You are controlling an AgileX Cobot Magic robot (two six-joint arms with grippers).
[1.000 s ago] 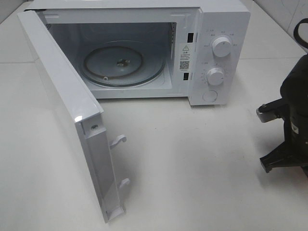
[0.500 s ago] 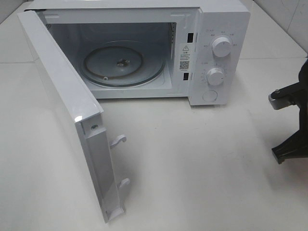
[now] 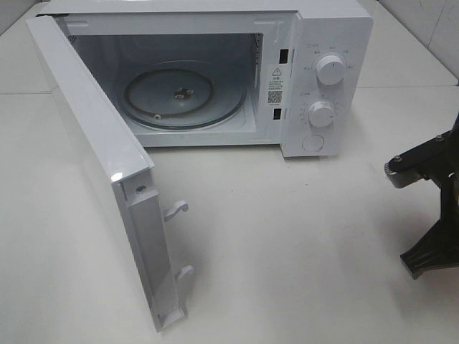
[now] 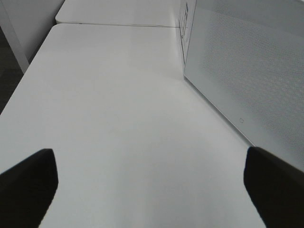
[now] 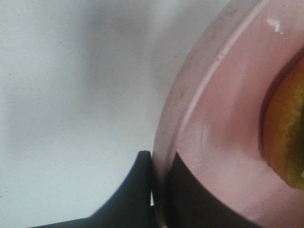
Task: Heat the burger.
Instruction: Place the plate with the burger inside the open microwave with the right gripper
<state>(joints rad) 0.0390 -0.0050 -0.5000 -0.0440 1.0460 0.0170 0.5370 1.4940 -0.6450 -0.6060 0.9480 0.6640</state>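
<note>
In the right wrist view, the burger (image 5: 287,137) shows only as a golden-brown edge on a pink plate (image 5: 223,109). My right gripper (image 5: 159,190) is shut on the plate's rim, one dark finger (image 5: 137,185) outside it and the other inside the plate. From the high camera only black parts of the right arm (image 3: 430,208) show at the right edge; plate and burger are out of that view. My left gripper (image 4: 152,190) is open over bare table with nothing between its wide-apart fingertips.
The white microwave (image 3: 330,43) stands at the back, its door (image 3: 93,158) swung wide open toward the front left. A glass turntable (image 3: 179,97) lies inside the cavity. The door's outer face (image 4: 247,71) stands beside the left gripper.
The right arm is lower at the right edge of the high view than a second ago. The microwave and its door have not moved.
</note>
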